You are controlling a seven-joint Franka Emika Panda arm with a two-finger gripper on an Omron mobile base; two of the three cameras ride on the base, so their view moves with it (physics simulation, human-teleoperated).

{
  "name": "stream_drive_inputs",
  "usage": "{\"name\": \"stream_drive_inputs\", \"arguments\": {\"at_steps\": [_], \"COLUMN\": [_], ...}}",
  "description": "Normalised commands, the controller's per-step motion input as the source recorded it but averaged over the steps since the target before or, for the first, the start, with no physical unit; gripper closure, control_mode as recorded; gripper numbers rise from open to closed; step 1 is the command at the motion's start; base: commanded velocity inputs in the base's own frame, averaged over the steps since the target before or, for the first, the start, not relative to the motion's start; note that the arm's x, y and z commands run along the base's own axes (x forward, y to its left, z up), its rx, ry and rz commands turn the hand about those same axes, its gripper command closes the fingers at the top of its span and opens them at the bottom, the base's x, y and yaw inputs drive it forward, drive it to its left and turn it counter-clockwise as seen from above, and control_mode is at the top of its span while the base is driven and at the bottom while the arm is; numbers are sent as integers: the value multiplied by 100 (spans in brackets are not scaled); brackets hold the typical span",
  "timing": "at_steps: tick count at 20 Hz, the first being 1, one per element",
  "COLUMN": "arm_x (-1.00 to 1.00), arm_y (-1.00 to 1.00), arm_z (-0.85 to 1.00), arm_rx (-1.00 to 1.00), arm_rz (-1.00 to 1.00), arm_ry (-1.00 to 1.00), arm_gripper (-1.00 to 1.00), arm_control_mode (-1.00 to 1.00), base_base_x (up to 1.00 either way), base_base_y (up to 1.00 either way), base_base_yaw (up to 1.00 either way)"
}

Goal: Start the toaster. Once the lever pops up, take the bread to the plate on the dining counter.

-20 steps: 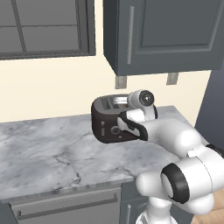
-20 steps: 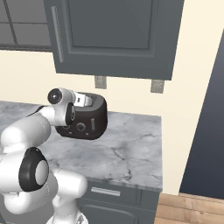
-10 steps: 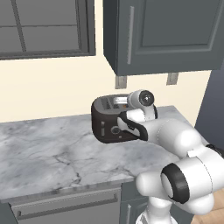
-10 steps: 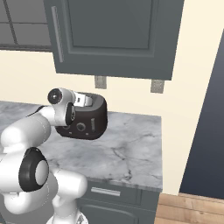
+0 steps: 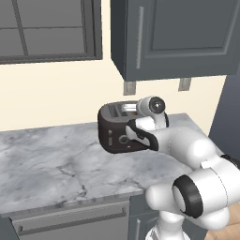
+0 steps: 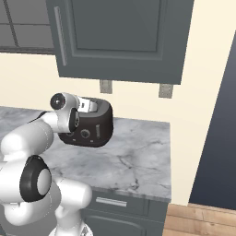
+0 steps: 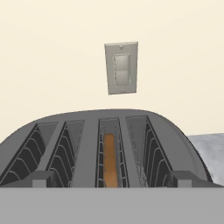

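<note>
Standing at the back of a grey-veined marble desk, near the cream wall: the toaster, dark, glossy, rounded, with four slots across its top
- Toaster position: toward the right end of the desk, just below two pale wall outlets and a dark grey upper cabinet
- Front face: two round knobs visible in the right base view; a small vertical slider, the lever, on the face seen in the left base view
- Bread: thin tan-brown slice, upright and sunk inside the third slot from the left in the hand view; the other three slots show bare wire guides
- Fingers: spread wide apart, tips low at either side of the hand view, just over the near edge of the toaster's top, gripping nothing; contact with the toaster cannot be told
- Arm: white, reaching over the desk, wrist held level with the toaster's top
- Below the desk: grey drawer front with a bar handle
</note>
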Motion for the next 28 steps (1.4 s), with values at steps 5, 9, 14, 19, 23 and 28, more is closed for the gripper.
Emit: {"name": "stream_drive_inputs", "arguments": {"at_steps": [5, 9, 14, 19, 23, 28], "arm_x": [0, 0, 0, 0, 0, 0], "arm_y": [0, 0, 0, 0, 0, 0], "arm_z": [0, 0, 0, 0, 0, 0], "arm_rx": [0, 0, 0, 0, 0, 0], "arm_rz": [0, 0, 0, 0, 0, 0], "arm_ry": [0, 0, 0, 0, 0, 0], "arm_gripper": [-100, -100, -100, -100, -100, -100], "arm_control_mode": [-100, -100, -100, -100, -100, -100], "base_base_x": [0, 0, 0, 0, 0, 0], "base_base_y": [0, 0, 0, 0, 0, 0], "base_base_yaw": [0, 0, 0, 0, 0, 0]}}
